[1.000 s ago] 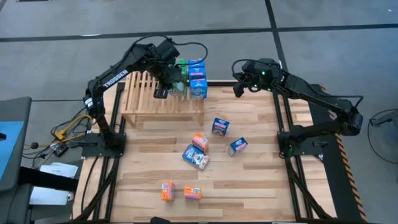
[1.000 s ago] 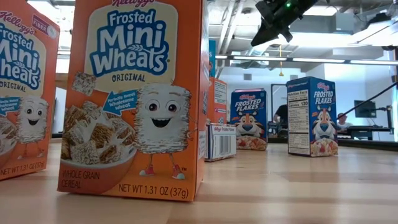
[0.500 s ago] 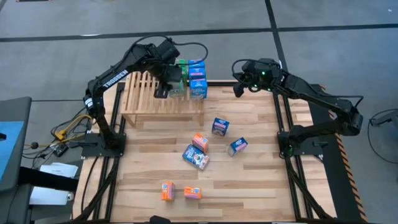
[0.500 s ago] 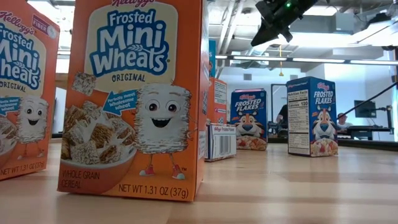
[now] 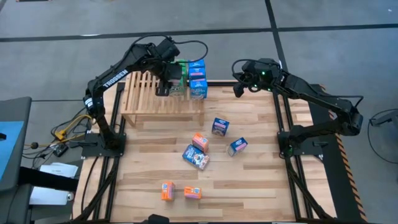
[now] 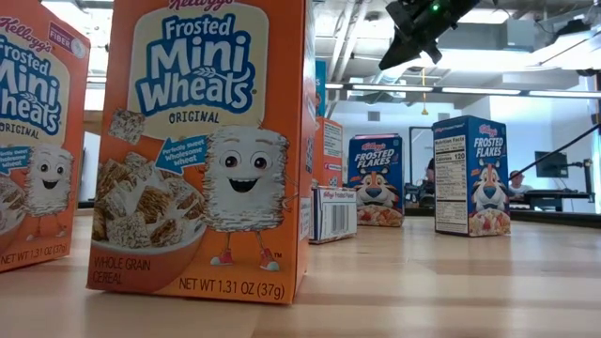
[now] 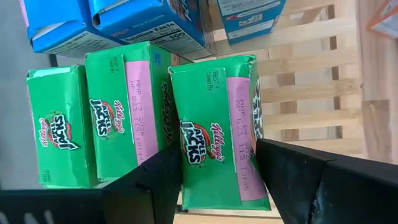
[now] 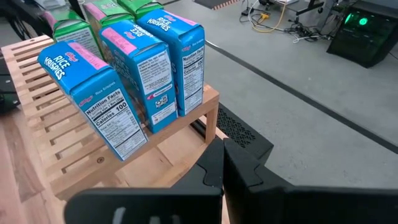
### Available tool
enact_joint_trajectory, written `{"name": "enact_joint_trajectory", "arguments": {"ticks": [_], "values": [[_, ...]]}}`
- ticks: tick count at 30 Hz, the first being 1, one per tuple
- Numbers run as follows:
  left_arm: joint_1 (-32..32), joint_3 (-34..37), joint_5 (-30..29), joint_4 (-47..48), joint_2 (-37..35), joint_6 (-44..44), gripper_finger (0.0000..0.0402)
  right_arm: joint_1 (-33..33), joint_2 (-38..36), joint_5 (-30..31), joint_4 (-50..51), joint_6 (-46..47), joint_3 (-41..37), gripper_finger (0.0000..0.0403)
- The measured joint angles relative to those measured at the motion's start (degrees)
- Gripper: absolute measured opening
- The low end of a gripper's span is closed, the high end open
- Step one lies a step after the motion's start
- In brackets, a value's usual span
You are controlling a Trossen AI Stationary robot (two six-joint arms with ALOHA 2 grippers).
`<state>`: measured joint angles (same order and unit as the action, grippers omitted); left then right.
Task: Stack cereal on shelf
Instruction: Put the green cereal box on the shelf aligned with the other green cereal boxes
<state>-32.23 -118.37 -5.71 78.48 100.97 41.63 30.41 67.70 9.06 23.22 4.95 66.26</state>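
The shelf (image 5: 149, 99) is a low slatted wood rack at the table's far left. Blue cereal boxes (image 5: 197, 81) and green ones (image 5: 180, 73) stand on its right end. My left gripper (image 5: 165, 87) is over the shelf, part open around the nearest green Apple Jacks box (image 7: 217, 124), which is beside two other green boxes (image 7: 118, 118). My right gripper (image 5: 239, 88) hangs shut above the table's far right, just off the shelf's end and touching nothing. In its wrist view the blue Rice Krispies boxes (image 8: 134, 74) stand on the slats. My left gripper has the green box loose between its two opening fingers (image 7: 158, 180), one at each broad side near the top end (image 7: 214, 81). The fingers come from above, pointing down. The box stands upright level with its neighbours. I cannot see whether its bottom rests on the slats.
Several loose boxes lie mid-table: blue ones (image 5: 219, 126), (image 5: 237, 146), (image 5: 196, 157) and an orange one (image 5: 199, 142). Two orange boxes (image 5: 167, 190), (image 5: 193, 192) stand near the table's near edge, large in the low view (image 6: 207, 150). The shelf's left slats (image 5: 140, 87) are bare.
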Motion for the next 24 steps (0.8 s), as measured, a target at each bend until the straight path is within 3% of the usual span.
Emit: {"name": "enact_joint_trajectory", "arguments": {"ticks": [19, 24], "values": [[1.35, 0.0, 0.94, -2.19, -0.02, -0.38, 0.0189, 0.0, 0.0, -0.01, 0.02, -0.44, 0.0, 0.0017], [1.35, 0.0, 1.72, -1.64, -0.02, -0.93, 0.0207, 0.0, 0.0, 0.0, 0.03, -0.46, 0.0, 0.0017]]}}
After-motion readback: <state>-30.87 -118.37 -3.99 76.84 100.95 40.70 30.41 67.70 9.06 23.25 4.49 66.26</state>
